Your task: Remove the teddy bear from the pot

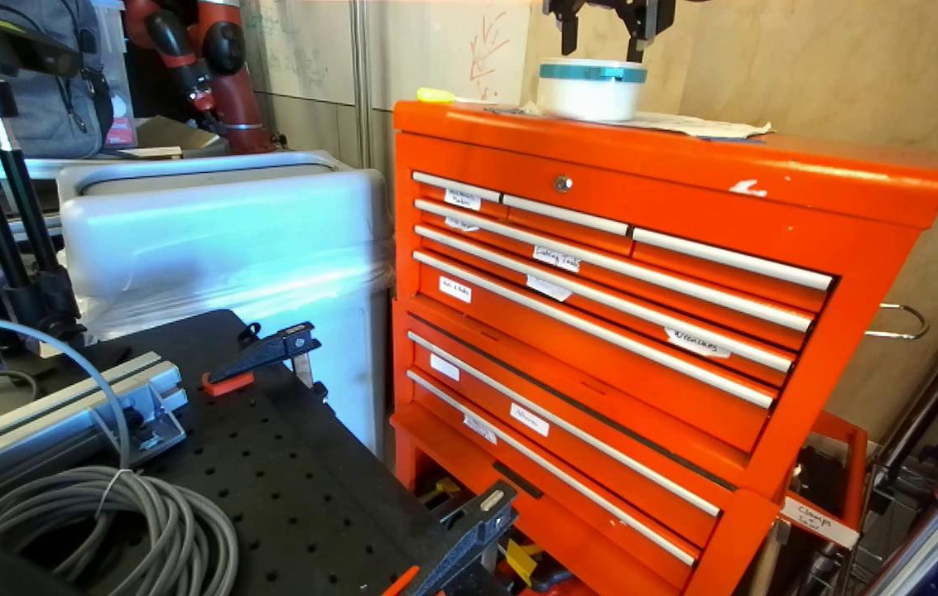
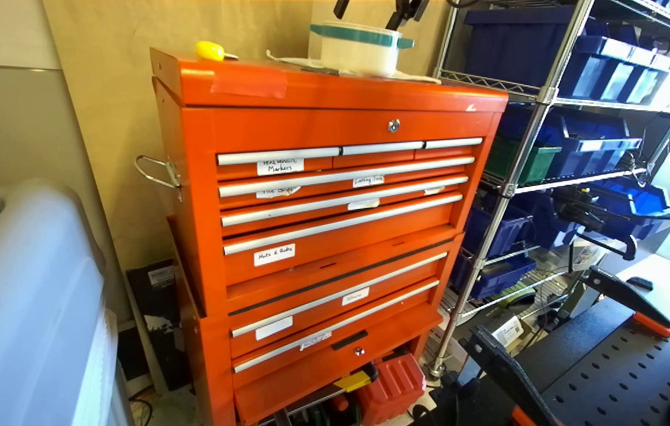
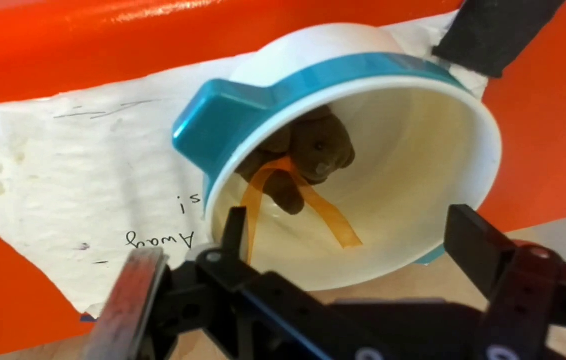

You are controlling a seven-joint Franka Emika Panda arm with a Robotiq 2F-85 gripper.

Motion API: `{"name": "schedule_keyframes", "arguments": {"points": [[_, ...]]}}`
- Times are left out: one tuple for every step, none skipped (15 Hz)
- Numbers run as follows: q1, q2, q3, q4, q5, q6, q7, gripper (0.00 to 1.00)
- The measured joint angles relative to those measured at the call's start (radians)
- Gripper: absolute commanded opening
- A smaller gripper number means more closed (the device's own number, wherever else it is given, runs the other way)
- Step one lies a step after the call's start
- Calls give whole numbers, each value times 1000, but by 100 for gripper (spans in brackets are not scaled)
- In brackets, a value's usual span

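Teddy bear [image 3: 305, 145], brown: lay in pot [image 3: 352, 70] beneath end effector [image 3: 348, 225], jaws parted, left of their midline in wrist view.

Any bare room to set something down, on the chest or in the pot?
Bare: in an exterior view, the tool chest top between the paper and the right edge; in the wrist view, inside the pot, right of the teddy bear. Crowded: the pot's left side, with bear and orange ribbon, and the space above, with the open claw.
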Motion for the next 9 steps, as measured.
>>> {"name": "schedule_keyframes", "arguments": {"points": [[0, 1, -1, 0, -9, -9, 6, 71], [0, 2, -1, 1, -18, -18, 13, 63], [0, 4, -1, 2, -25, -27, 18, 49], [0, 8, -2, 4, -33, -33, 22, 42], [0, 13, -2, 7, -41, -38, 27, 35], [0, 18, -2, 11, -51, -46, 33, 27], [0, 23, -2, 13, -60, -51, 38, 20], [0, 27, -2, 14, -68, -53, 41, 12], [0, 30, -3, 16, -78, -54, 43, 5]]}}
